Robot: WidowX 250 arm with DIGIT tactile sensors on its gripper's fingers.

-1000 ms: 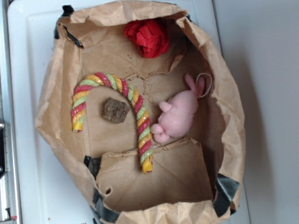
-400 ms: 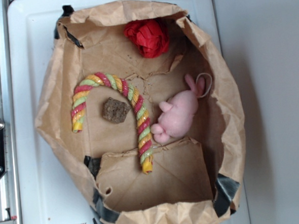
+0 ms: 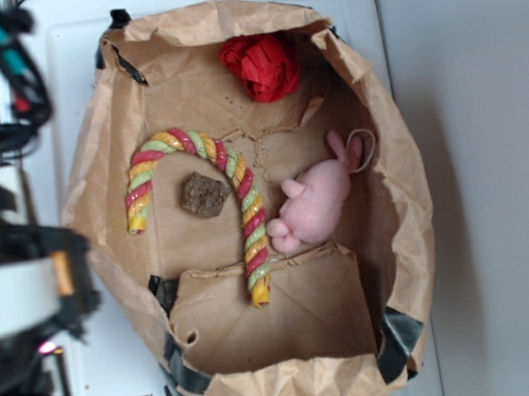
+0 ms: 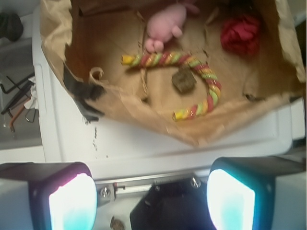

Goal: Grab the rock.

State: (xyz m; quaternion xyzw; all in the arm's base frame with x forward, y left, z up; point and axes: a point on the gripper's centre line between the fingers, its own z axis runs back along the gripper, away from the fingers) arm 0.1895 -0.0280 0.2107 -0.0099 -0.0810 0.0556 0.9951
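The rock (image 3: 203,194) is a small dark-brown rough chunk lying on the floor of the opened brown paper bag (image 3: 255,342), under the arch of the striped rope cane (image 3: 247,208). It also shows in the wrist view (image 4: 183,80). My gripper (image 4: 151,201) is open and empty, its two pads (image 4: 72,201) wide apart, outside the bag over the metal rail and black plate beside the white surface. In the exterior view only the blurred arm (image 3: 23,293) shows at the left edge, well left of the rock.
A pink plush toy (image 3: 312,204) lies right of the cane and a red paper ball (image 3: 261,65) lies at the bag's far end. The bag's raised walls (image 3: 92,173) ring everything. A white surface (image 3: 68,75) holds the bag. Tools (image 4: 17,96) lie beside it.
The arm has come into the exterior view at the left edge, blurred; before, it was not visible there. The rock, cane, toy and paper ball have not moved.
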